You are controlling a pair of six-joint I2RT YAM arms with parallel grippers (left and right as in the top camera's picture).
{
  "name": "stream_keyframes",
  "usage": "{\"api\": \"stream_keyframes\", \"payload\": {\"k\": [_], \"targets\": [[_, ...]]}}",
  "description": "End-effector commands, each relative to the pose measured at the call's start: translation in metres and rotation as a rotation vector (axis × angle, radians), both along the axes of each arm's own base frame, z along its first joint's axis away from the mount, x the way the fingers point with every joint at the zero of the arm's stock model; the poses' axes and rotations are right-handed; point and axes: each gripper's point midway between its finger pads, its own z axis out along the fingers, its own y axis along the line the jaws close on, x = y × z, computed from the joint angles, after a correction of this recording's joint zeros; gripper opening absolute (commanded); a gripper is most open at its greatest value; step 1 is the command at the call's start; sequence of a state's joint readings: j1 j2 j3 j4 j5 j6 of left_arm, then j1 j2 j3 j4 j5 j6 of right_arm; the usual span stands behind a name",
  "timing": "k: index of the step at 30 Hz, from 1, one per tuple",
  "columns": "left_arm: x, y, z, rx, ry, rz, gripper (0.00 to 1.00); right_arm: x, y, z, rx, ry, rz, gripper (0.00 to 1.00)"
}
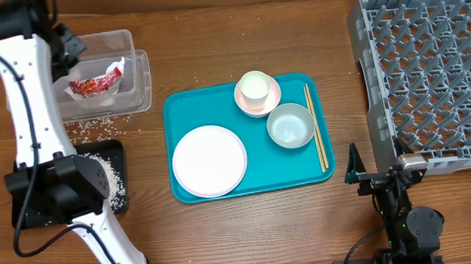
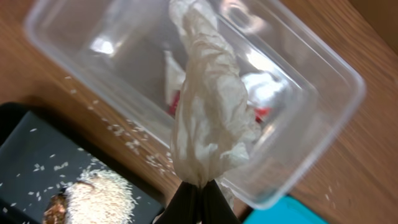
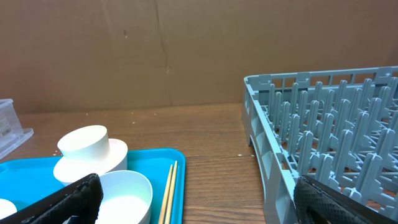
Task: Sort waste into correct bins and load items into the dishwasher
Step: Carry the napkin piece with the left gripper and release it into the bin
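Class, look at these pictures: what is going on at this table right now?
The left gripper is shut on a crumpled napkin, holding it over the clear tub, where a red wrapper already lies. Rice sits on the black tray. The right gripper hangs open near the rack, holding nothing. The plate, cup, bowl and chopsticks are on the teal tray, not yet loaded.
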State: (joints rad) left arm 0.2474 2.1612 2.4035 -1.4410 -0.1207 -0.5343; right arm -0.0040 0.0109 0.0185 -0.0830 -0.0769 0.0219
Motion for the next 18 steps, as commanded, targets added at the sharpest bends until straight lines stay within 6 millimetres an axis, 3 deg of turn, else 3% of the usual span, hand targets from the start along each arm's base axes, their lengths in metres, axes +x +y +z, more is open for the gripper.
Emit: {"api": "stream_keyframes", "payload": {"k": [1,3,6,8,10,11,18], "targets": [[-0.002,0.026,-0.014,0.001,0.011,0.148,0.04,0.0,-0.001,-0.002,0.001,-0.002,-0.005,1.0],[-0.001,0.03,-0.016,-0.004,0.008,0.154,0.05,0.0,-0.001,-0.002,0.001,-0.002,-0.005,1.0],[0.001,0.031,-0.018,-0.003,0.005,0.154,0.24,0.0,-0.001,-0.002,0.001,-0.002,-0.005,1.0],[0.003,0.031,-0.02,-0.004,0.003,0.155,0.46,0.0,-0.001,-0.002,0.001,-0.002,-0.005,1.0],[0.006,0.032,-0.02,-0.002,-0.004,0.154,0.8,0.0,-0.001,-0.002,0.001,-0.002,-0.005,1.0],[0.007,0.032,-0.02,-0.001,-0.008,0.154,0.85,0.0,-0.001,-0.002,0.001,-0.002,-0.005,1.0],[0.001,0.02,-0.021,-0.06,0.012,0.119,0.86,0.0,-0.001,-0.002,0.001,-0.002,-0.005,1.0]]}}
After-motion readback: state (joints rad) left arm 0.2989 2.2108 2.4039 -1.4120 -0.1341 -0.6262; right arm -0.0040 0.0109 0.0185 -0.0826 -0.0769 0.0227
